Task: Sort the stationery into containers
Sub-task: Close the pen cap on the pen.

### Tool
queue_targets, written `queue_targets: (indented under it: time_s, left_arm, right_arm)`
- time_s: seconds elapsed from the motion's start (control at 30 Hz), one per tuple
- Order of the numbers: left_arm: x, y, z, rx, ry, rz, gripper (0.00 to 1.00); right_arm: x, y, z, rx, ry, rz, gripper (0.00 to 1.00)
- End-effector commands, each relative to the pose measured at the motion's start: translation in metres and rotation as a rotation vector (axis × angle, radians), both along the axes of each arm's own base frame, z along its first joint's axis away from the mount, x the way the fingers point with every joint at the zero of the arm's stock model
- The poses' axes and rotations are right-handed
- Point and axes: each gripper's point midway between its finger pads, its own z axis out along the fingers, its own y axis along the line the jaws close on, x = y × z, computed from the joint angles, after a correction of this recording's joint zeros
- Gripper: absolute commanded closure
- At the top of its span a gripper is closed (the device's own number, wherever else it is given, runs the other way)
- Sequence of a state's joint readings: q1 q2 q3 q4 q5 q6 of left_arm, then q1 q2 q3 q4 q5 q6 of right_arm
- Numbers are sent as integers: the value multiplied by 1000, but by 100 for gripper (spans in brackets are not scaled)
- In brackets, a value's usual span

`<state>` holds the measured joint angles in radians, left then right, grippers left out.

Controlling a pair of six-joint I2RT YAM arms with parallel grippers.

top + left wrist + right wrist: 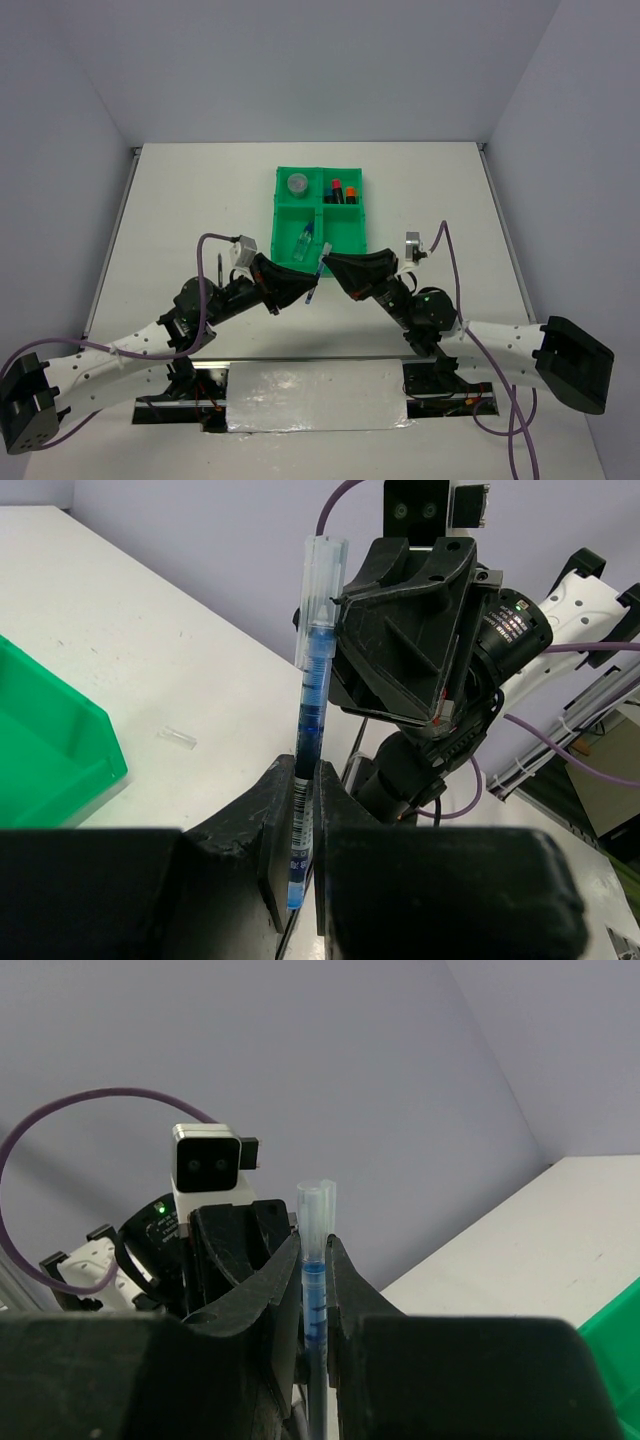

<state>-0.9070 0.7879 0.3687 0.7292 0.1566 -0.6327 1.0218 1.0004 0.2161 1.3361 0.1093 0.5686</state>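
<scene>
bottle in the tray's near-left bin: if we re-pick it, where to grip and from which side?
Grip the bottle across its clear body at mid-length, coming straight down from above. It seems to lie flat and diagonal in the tray, so the compartment walls would likely block a side approach. Set the jaws across its narrow width, not along its length.

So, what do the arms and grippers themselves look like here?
The left arm and right arm have white links with small holes and black joints. The left gripper and right gripper are black and wedge-shaped. A purple cable reaches each wrist's pale camera box.
</scene>
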Motion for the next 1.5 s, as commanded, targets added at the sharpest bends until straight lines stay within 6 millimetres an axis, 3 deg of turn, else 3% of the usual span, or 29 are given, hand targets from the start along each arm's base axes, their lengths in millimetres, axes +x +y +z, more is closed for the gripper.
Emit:
queue_targets:
  time_s: [0.0,0.6,0.9,1.27,1.47]
  left_arm:
    - [-5,36,137,-368,-238,82,100]
    - [-1,44,151,-381,-260,105,100]
    - [-5,35,127,-360,-244,58,100]
    - [-12,28,101,-282,-282,16,100]
    - [-10,26,89,-245,-274,16,100]
  right_arm:
    - [-19,26,-85,-285,55,129,100]
    - [-23,25,-97,-285,59,149,100]
    - [-17,34,-66,-283,60,144,99]
    - [-22,25,-27,-252,-1,134,83]
    - [-26,22,-11,-239,-33,141,59]
